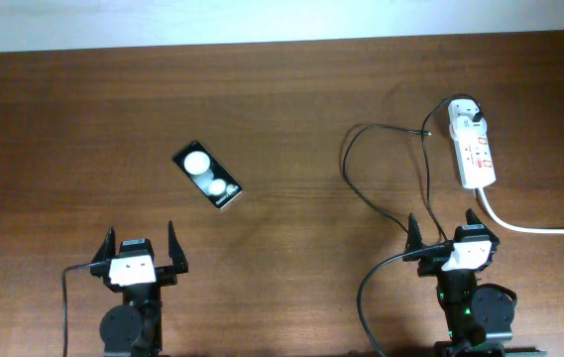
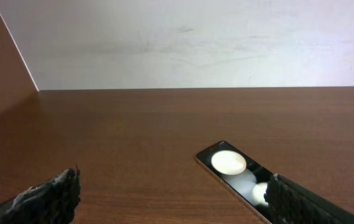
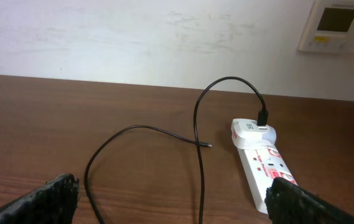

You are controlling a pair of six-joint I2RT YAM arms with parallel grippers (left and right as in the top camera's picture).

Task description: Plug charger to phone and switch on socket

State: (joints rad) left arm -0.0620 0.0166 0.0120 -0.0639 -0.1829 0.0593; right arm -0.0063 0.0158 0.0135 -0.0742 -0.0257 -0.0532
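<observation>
Both grippers are released, jaws spread wide, near my edge of the table. From the left gripper, the phone lies ahead and slightly right, skewed, well apart, bare wood all round. From the right gripper, the socket sits ahead-right near the far edge. The charger is plugged into its far end and loops left, its tip loose beside the socket.
</observation>
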